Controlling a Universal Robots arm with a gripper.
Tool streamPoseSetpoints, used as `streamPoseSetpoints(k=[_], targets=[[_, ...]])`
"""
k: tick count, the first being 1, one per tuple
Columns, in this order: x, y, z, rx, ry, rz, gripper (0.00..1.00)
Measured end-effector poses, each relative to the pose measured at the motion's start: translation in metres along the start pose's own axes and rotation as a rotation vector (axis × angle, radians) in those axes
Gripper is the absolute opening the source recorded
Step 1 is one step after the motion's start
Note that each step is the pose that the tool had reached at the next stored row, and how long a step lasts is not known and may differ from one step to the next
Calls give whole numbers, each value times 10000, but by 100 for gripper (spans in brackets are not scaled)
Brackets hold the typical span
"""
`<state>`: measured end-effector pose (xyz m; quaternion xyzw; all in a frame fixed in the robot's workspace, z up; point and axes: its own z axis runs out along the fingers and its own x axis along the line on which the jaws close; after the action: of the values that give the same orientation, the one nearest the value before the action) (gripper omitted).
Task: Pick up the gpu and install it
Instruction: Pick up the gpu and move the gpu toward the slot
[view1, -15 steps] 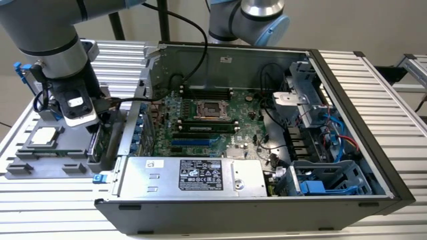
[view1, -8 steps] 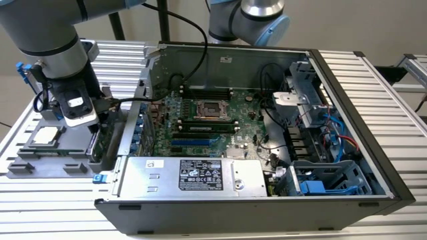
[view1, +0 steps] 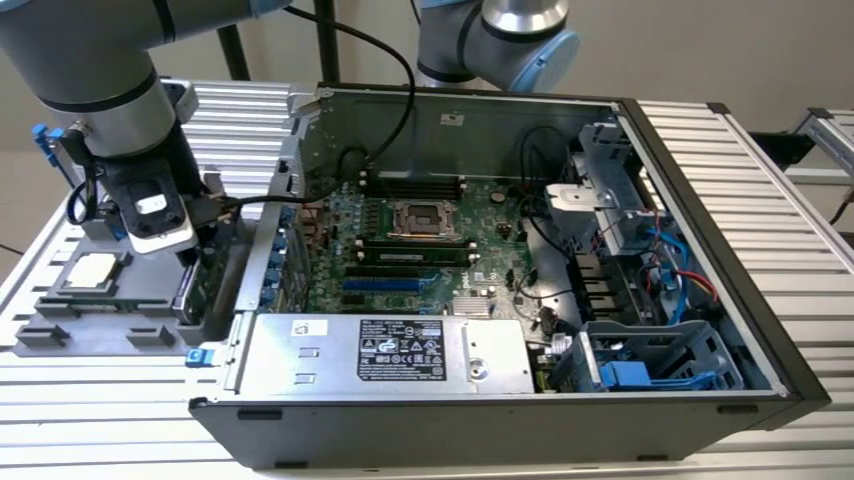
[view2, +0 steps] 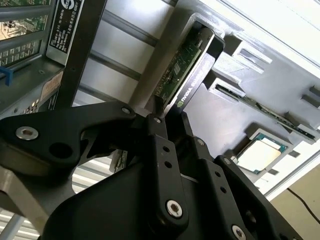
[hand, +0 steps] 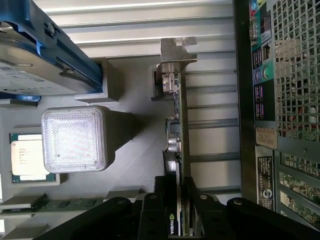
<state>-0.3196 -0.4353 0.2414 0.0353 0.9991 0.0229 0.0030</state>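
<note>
**Grasp made on the gpu (hand: 178, 130), install not begun**

Gripper (hand: 178, 184) low beside the computer case (view1: 467, 430), just outside its perforated rear panel (hand: 295, 60), over a grey parts tray (hand: 135, 155). Pinching the card edge-on, with one black finger (hand: 165, 210) pressed to each face and no gap to be made out at the pads in the first wrist view. Much the same in the second wrist view: clamped around the middle of the card, black cooler on one side and green board on the other.

Standing on edge in the tray's slot, parallel to the case's rear panel, with the silver bracket (hand: 177, 50) at one end. Judged to be seated in that slot, since the far end sits inside the tray's grey pocket in the second wrist view.

Also on the tray, farther from the case than the card: a processor chip (hand: 27, 155), a hard drive (hand: 40, 55) in a blue frame, a memory stick (hand: 60, 204). None touched by the fingers.

Inside the case, in the exterior view: the motherboard (view1: 400, 240) lying open, with a blue expansion slot (view1: 380, 283) apparently bare.

Judged early in the task. Done: reaching the card and closing on it. Not done: lifting clear of the tray, carrying into the case, seating in a motherboard slot with the bracket at the rear panel.
</note>
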Motion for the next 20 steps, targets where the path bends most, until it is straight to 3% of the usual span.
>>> streamPoseSetpoints(k=[12, 20], targets=[[-1, 1, -4, -6, -8, 0, 0], [-1, 9, -181, 0, -1, -2, 0]])
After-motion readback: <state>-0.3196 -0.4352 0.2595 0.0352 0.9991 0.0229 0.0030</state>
